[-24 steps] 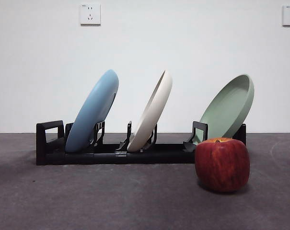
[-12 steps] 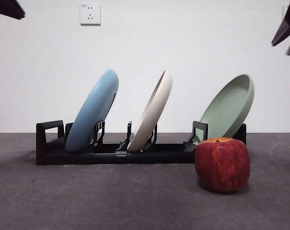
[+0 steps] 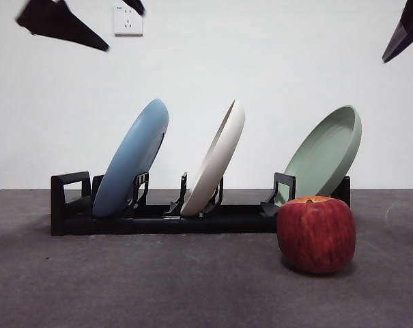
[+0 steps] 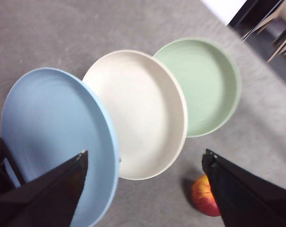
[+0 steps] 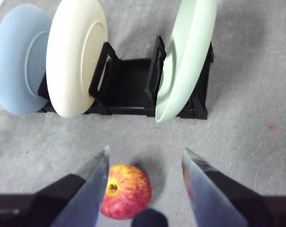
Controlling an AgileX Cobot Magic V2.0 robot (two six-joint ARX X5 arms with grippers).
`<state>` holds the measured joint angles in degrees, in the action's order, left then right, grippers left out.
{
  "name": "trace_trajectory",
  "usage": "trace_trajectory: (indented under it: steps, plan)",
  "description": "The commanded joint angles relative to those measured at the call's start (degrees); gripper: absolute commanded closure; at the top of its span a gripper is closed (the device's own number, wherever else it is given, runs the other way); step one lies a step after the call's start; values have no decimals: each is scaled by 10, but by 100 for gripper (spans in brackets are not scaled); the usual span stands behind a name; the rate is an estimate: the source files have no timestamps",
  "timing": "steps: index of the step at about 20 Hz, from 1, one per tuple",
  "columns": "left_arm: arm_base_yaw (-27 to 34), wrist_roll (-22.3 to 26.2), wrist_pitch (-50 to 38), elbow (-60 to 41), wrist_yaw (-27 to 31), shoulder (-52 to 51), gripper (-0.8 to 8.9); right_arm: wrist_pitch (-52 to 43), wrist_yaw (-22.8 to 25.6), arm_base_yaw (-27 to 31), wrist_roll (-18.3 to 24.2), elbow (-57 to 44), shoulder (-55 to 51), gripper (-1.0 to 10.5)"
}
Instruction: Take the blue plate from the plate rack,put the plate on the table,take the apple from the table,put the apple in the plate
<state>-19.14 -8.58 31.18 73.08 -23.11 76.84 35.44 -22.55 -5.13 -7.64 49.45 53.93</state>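
The blue plate (image 3: 131, 160) leans in the left slot of the black plate rack (image 3: 158, 220). It also shows in the left wrist view (image 4: 53, 137) and the right wrist view (image 5: 15, 61). The red apple (image 3: 316, 234) sits on the grey table (image 3: 158, 287) in front of the rack's right end. My left gripper (image 4: 145, 156) is open and empty, high above the blue plate, and shows at the top left of the front view (image 3: 124, 31). My right gripper (image 5: 146, 150) is open and empty, high above the apple (image 5: 125, 191), and shows at the top right of the front view (image 3: 401, 72).
A cream-white plate (image 3: 216, 160) leans in the rack's middle slot and a sage-green plate (image 3: 325, 154) in its right slot. A white wall with sockets (image 3: 128, 20) stands behind. The rack's loop handle (image 3: 71, 198) is at its left end.
My left gripper has moved to the right, further into the front view at the top left. My right gripper appeared at the top right and has barely moved since. Plates and apple are still.
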Motion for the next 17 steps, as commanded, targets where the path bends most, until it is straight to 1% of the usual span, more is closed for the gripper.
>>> trace_trajectory:
  steps: [1,3,6,8,10,12,13,16,17]
  plan:
    - [-16,23,38,50,45,59,408,4,0,1,6,2,-1,690]
    - [-22,26,59,89,54,111,408,7,0,1,6,2,-1,690]
    - [-23,26,59,117,54,167,409,7,0,1,6,2,-1,690]
    - [-24,26,50,117,58,190,409,7,0,1,6,2,-1,690]
    - [-25,26,40,117,81,206,409,7,0,1,6,2,-1,690]
    - [-27,26,35,117,90,209,414,7,0,1,6,2,-1,690]
    - [-31,26,31,117,92,209,461,7,0,1,6,2,-1,690]
    - [-37,29,29,117,91,209,810,7,0,1,6,2,-1,690]
    - [-38,29,30,117,91,209,822,7,0,1,6,2,-1,690]
